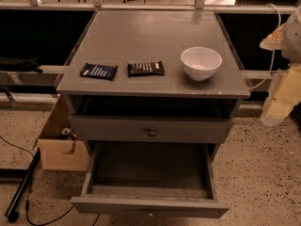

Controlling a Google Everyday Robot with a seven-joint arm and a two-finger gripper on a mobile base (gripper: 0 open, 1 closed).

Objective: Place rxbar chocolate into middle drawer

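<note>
The rxbar chocolate (146, 68), a dark brown-black bar with pale lettering, lies flat on the grey cabinet top (150, 32), near its front edge and left of centre. The middle drawer (150, 206) is pulled wide open below, and its dark floor (150, 166) holds nothing. My gripper (278, 105) hangs with the pale arm at the right edge of the camera view. It is beside the cabinet, well to the right of the bar and above the floor.
A blue-wrapped bar (99, 71) lies left of the rxbar. A white bowl (201, 62) stands to its right. The upper drawer front (150, 128) with a round knob is shut. A cardboard box (61, 149) and a black pole (21, 187) are on the floor at left.
</note>
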